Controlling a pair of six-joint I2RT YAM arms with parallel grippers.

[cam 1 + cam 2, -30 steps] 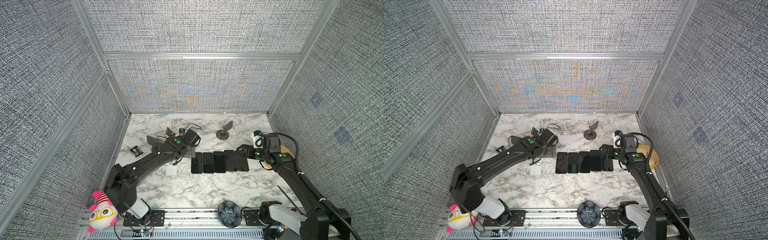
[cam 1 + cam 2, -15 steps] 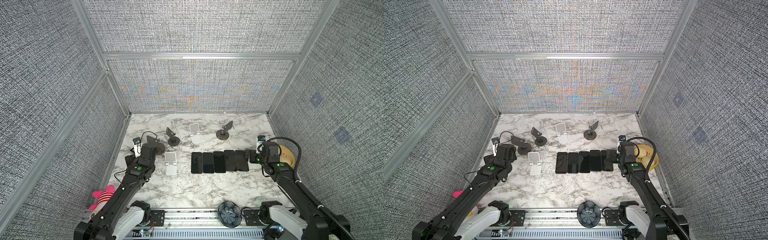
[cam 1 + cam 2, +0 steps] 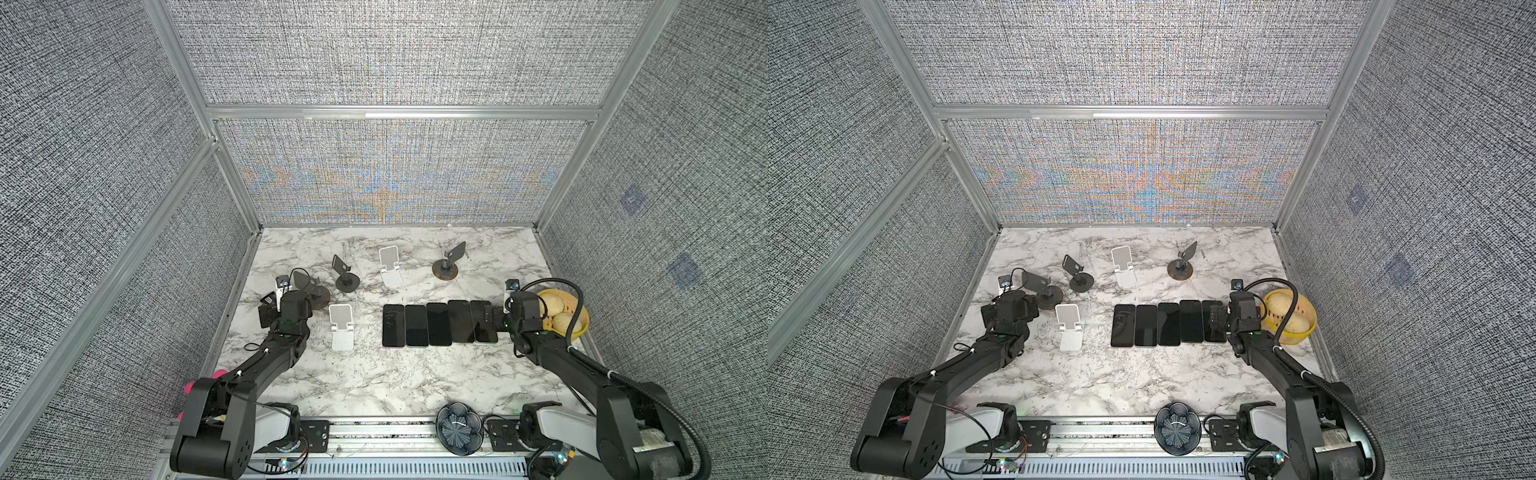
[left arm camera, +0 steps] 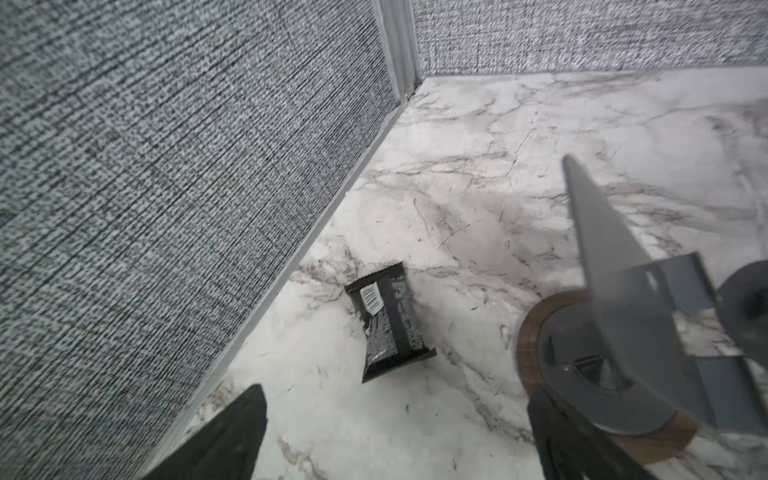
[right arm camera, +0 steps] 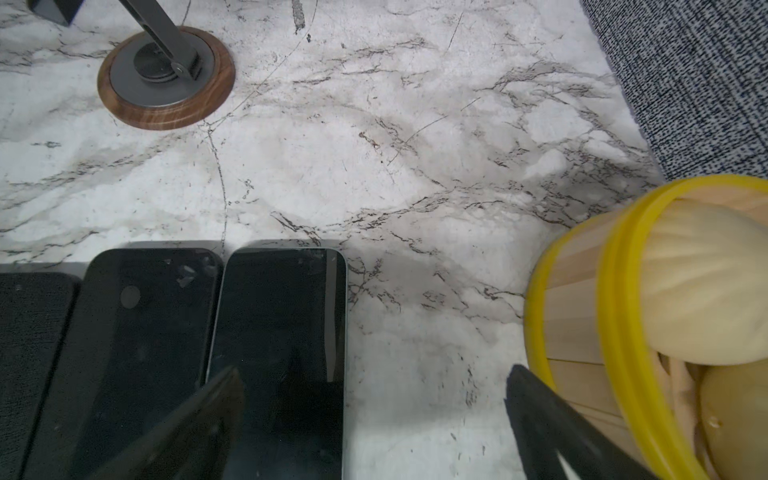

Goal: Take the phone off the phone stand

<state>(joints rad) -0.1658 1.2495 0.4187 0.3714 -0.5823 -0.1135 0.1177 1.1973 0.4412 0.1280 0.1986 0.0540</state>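
No black glass-faced phone (image 3: 439,324) propped anywhere: all five flat on the white veined marble tabletop (image 3: 374,382), edge to edge in a row right of centre. Empty, every holder behind and left of that row: two white folding stands (image 3: 341,328), two dark stands on round bases (image 3: 345,276), one grey stand on a wood-rimmed disc (image 4: 602,374). Judging by that, nothing left to lift off; looks finished. Pulled back since a second ago, both arms. Left gripper (image 4: 397,392), then stretched in toward the middle of the table near the far end of the row, now out by the left wall, just beside the wood-rimmed disc, fingers spread wide and empty, only marble and a small black foil packet (image 4: 390,324) ahead. Right gripper (image 5: 374,374), then nearer the far end of the rightmost phone, now drawn back a little, fingers spread wide and holding nothing, one over that phone, the other just beside the yellow-rimmed wooden basket of pale buns (image 5: 609,316). Same as before, as far as visible: the phone row and the stands.
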